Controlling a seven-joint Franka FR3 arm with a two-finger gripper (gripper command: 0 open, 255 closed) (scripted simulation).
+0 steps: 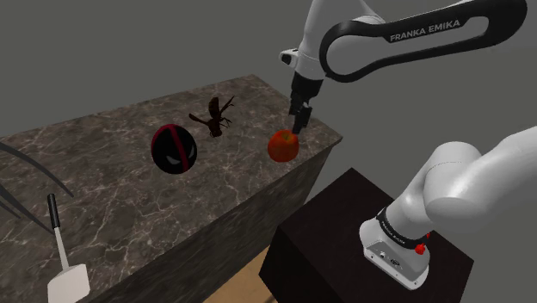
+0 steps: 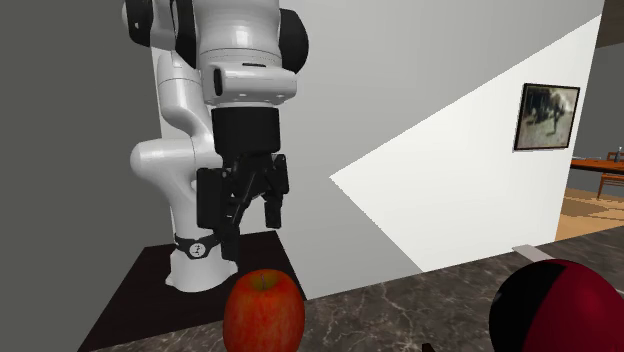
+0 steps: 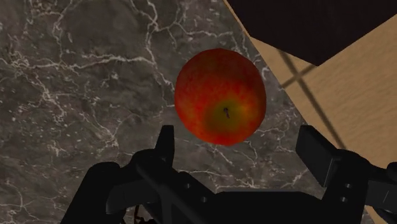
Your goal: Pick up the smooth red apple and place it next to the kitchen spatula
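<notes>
A red apple [image 1: 283, 146] with orange-yellow patches rests on the dark marble counter [image 1: 120, 163], close to the counter's corner nearest the stand. The same apple [image 2: 263, 310] [image 3: 220, 95] sits just below my gripper. My black gripper [image 1: 300, 116] [image 2: 247, 225] [image 3: 245, 149] hangs directly over it, open, with its fingers [image 3: 167, 143] apart and not touching the fruit. A spatula [image 1: 62, 254] with a black handle and a white blade lies at the counter's near end, at the shoulder view's lower left, far from the apple.
A red and black ball [image 1: 174, 148] [image 2: 558, 305] stands in the counter's middle. A dark red insect figure [image 1: 217, 115] lies behind it. The dark stand [image 1: 361, 241] sits below the counter's end, with wooden floor [image 3: 356, 83] beside it. A framed picture [image 2: 548, 116] hangs on a far wall.
</notes>
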